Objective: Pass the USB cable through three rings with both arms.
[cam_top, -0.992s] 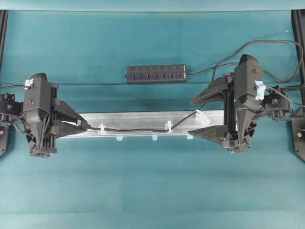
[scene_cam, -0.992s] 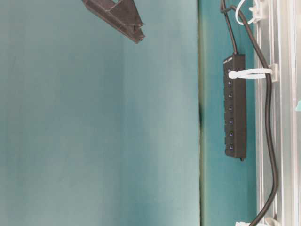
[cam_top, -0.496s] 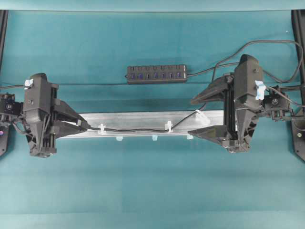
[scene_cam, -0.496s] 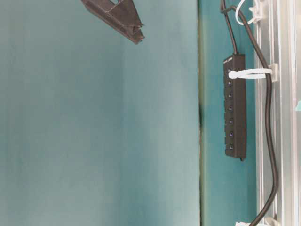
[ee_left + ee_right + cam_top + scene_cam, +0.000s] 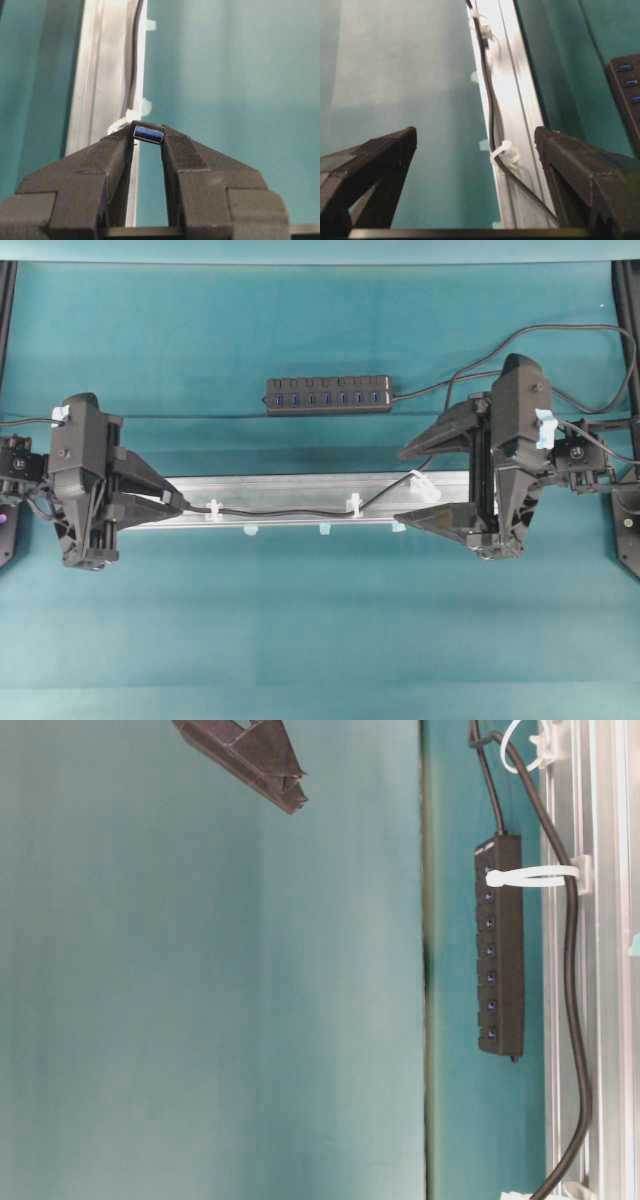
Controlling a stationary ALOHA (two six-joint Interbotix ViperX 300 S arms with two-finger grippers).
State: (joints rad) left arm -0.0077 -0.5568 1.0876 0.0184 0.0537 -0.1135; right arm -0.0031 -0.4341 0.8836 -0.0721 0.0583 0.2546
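The black USB cable (image 5: 285, 512) lies along an aluminium rail (image 5: 300, 486) and runs through all three rings (image 5: 213, 510) (image 5: 353, 505) (image 5: 420, 485). My left gripper (image 5: 181, 505) sits at the rail's left end, shut on the cable's plug (image 5: 148, 133), whose blue-lined mouth faces the wrist camera. One ring (image 5: 124, 119) stands just behind the plug. My right gripper (image 5: 401, 486) is wide open at the rail's right end, straddling the cable and the nearest ring (image 5: 503, 149) without touching either.
A black multi-port hub (image 5: 328, 395) lies behind the rail, and its cord loops off to the right. Small pale-cyan tabs (image 5: 324, 529) sit along the rail's front edge. Teal cloth covers the table. One right-hand finger (image 5: 255, 755) hangs in the table-level view.
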